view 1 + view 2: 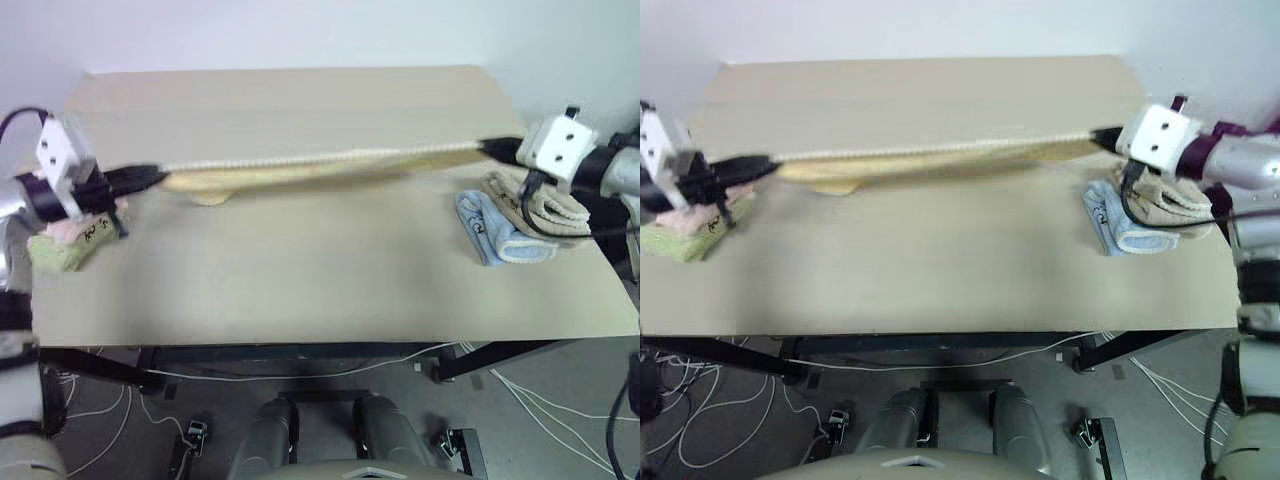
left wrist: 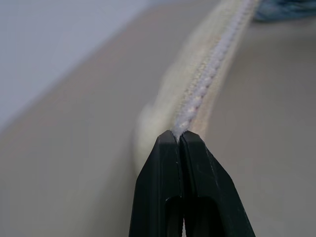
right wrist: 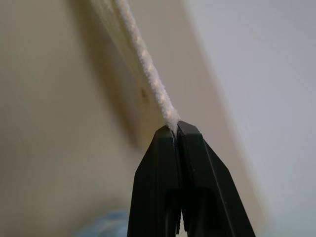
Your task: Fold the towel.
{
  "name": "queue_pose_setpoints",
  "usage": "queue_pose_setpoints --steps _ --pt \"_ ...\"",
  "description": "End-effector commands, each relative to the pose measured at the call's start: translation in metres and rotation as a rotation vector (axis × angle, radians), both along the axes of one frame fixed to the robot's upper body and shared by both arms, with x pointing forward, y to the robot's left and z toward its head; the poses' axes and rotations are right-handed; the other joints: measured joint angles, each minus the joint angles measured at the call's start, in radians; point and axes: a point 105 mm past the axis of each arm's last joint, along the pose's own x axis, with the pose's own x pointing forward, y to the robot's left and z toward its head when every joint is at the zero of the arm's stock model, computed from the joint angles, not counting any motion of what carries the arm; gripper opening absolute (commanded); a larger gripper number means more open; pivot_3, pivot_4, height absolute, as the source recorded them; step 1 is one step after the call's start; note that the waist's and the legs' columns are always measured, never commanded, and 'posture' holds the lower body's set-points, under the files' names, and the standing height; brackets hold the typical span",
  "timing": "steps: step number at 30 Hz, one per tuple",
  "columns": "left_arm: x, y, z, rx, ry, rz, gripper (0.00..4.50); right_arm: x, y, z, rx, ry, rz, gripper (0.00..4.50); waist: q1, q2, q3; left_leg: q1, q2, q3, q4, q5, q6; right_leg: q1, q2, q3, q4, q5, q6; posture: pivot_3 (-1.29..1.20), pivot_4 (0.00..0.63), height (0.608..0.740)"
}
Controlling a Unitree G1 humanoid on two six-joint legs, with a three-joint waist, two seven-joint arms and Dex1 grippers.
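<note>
The pale yellow terry-cloth towel (image 1: 320, 166) is strung out in a long, narrow band across the upper middle of the head view, running from about a quarter to about three quarters of the way across. Its top edge is a whitish, knobbly stitched hem pulled taut into a nearly straight line, climbing just a touch toward the right. Below that hem the yellower cloth hangs in a shallow belly, and its lowest fold, left of centre, meets the flat beige tabletop (image 1: 300, 280).

The left gripper (image 1: 150, 179) sits at the middle left of the frame, two black fingers pinched together on the towel's left end. The left wrist view confirms it: the fingers (image 2: 163, 182) are pressed tight together with the white hem coming straight out of their tips, and the cloth stretches away up the frame.

Over at the upper right, the right gripper (image 1: 490, 148) has the other end, its black fingers likewise closed on the hem. In the right wrist view those fingers (image 3: 202, 182) meet at the tip with the hem clamped between them, and the towel runs off toward the upper left of that picture.

So the towel spans the gap between the two grippers, one end in each.

Just below the right gripper, at the right of the frame, lie a folded beige tan towel (image 1: 545, 205) and a folded light blue towel (image 1: 495, 235), touching each other. At the far left, below the left gripper, sits a small folded stack of pale pink and green cloth (image 1: 70, 245).
</note>
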Motion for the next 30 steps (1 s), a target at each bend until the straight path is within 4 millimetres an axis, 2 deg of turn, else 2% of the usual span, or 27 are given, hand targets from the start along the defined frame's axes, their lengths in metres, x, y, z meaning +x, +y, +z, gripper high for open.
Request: queue_pose_setpoints --steps 1,4,9,13,16,19,22,26,30 --pt "-0.023 0.001 0.009 0.008 0.061 -0.013 0.03 -0.030 0.004 0.000 0.005 0.109 0.057 0.00 0.007 0.000 0.000 0.000 0.000 0.000 0.000 0.000 0.000 0.000 -0.001 0.000 -0.001 0.000 0.000 0.00 0.150 0.740" --pt "-0.042 0.003 -0.005 0.011 0.165 -0.008 0.03 -0.051 0.000 -0.020 -0.006 0.265 0.067 0.00 0.009 0.001 0.000 0.001 0.000 0.000 0.000 0.000 0.000 0.001 -0.001 0.000 -0.001 0.000 0.000 0.00 0.150 0.740" --pt "-0.064 0.008 -0.020 -0.011 0.286 0.038 0.03 -0.075 -0.004 -0.036 0.006 0.420 0.070 0.00 0.011 0.001 0.001 0.003 0.000 0.000 0.000 -0.001 0.001 0.003 -0.002 0.000 -0.002 0.000 0.000 0.00 0.150 0.740" --pt "-0.074 0.008 -0.026 -0.005 0.337 0.046 0.03 -0.085 -0.005 -0.044 0.003 0.504 0.077 0.00 0.017 0.001 0.000 0.003 0.000 0.000 -0.001 -0.001 0.001 0.004 -0.002 0.000 -0.004 0.000 -0.001 0.00 0.150 0.740" --pt "-0.070 0.007 -0.030 0.004 0.337 0.053 0.03 -0.082 -0.001 -0.046 0.002 0.513 0.086 0.00 0.024 0.001 0.000 0.003 0.000 0.000 -0.001 -0.001 0.001 0.004 -0.002 0.000 -0.004 0.000 -0.001 0.00 0.150 0.740" --pt "-0.048 0.007 -0.031 0.005 0.258 0.103 0.03 -0.063 0.007 -0.043 0.007 0.444 0.095 0.00 0.027 0.001 0.000 0.003 0.000 0.000 -0.001 -0.001 0.001 0.004 -0.002 0.000 -0.005 0.000 -0.001 0.00 0.150 0.740" --pt "-0.016 0.010 -0.030 -0.012 0.151 0.195 0.03 -0.038 0.011 -0.041 0.002 0.371 0.082 0.00 0.029 0.002 0.000 0.004 0.000 0.000 -0.001 -0.001 0.000 0.006 -0.002 -0.001 -0.006 0.000 -0.001 0.00 0.150 0.740" --pt "0.011 0.007 -0.034 0.001 0.070 0.243 0.03 -0.001 0.008 -0.037 0.000 0.276 0.013 0.00 0.026 0.001 0.000 0.001 -0.001 0.001 -0.001 -0.001 0.000 0.002 -0.002 -0.001 -0.006 0.000 0.000 0.00 0.150 0.740" --pt "0.033 0.005 -0.043 0.049 0.029 0.283 0.03 0.031 0.002 -0.045 -0.032 0.209 -0.060 0.00 0.024 0.001 0.000 0.000 -0.001 0.001 -0.001 -0.001 0.000 0.000 0.000 -0.001 -0.005 0.000 0.000 0.00 0.150 0.740"
